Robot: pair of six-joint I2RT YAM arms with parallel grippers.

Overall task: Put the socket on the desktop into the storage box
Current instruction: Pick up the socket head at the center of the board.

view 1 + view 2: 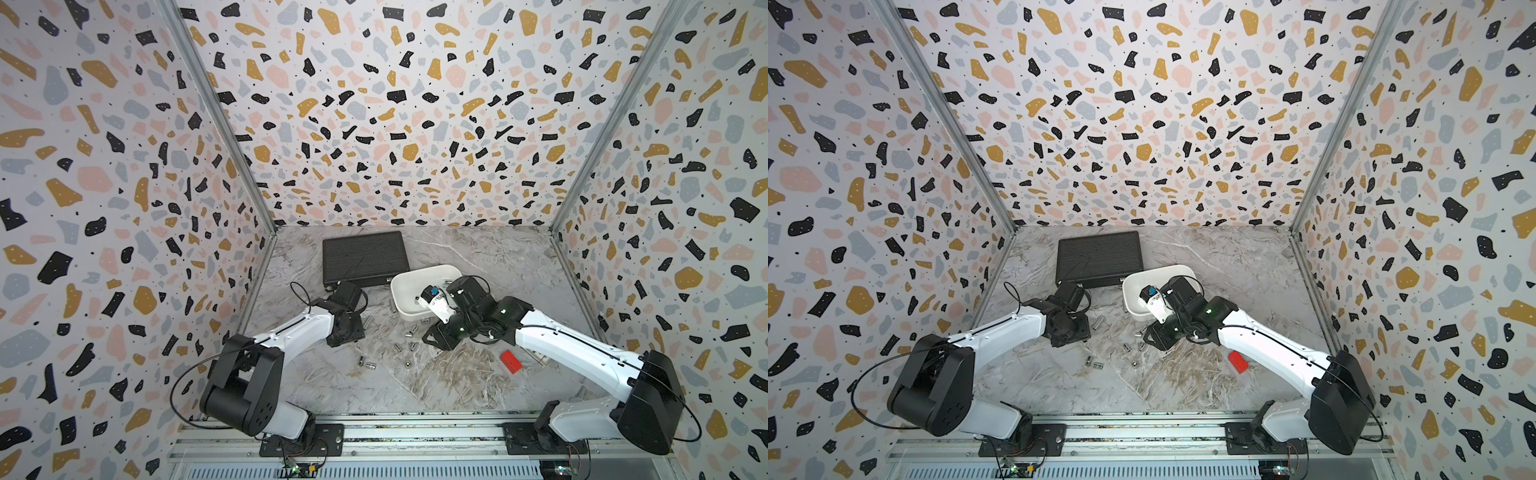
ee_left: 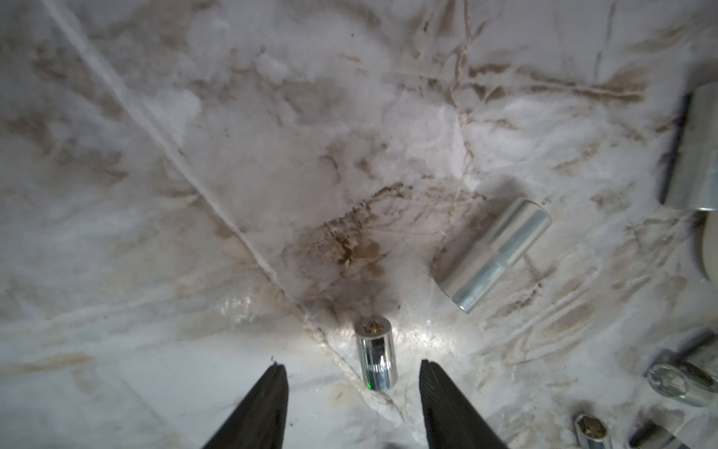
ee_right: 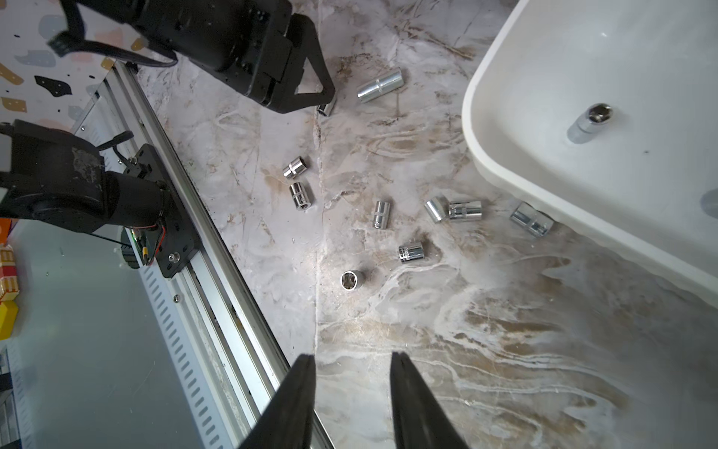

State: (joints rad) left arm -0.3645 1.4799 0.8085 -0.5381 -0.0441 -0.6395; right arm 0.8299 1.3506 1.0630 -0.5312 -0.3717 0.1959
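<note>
In the left wrist view a small chrome socket (image 2: 375, 357) lies on the marble desktop (image 2: 233, 155). It sits between the tips of my left gripper (image 2: 351, 365), which is open, with a gap on either side of the socket. My right gripper (image 3: 352, 357) hangs open above bare desktop (image 3: 427, 330) with nothing between its fingers. It is just in front of the white storage box (image 1: 415, 276), whose rim (image 3: 478, 116) is beside it. One socket (image 3: 588, 122) stands inside the box. Several more sockets (image 3: 382, 214) are scattered on the desktop between the two arms.
A long socket (image 2: 493, 254) lies close to the left gripper. A black ribbed case (image 1: 365, 257) sits behind the box near the back wall. A red block (image 1: 510, 361) lies under the right arm. An aluminium rail (image 3: 202, 241) runs along the desktop's front edge.
</note>
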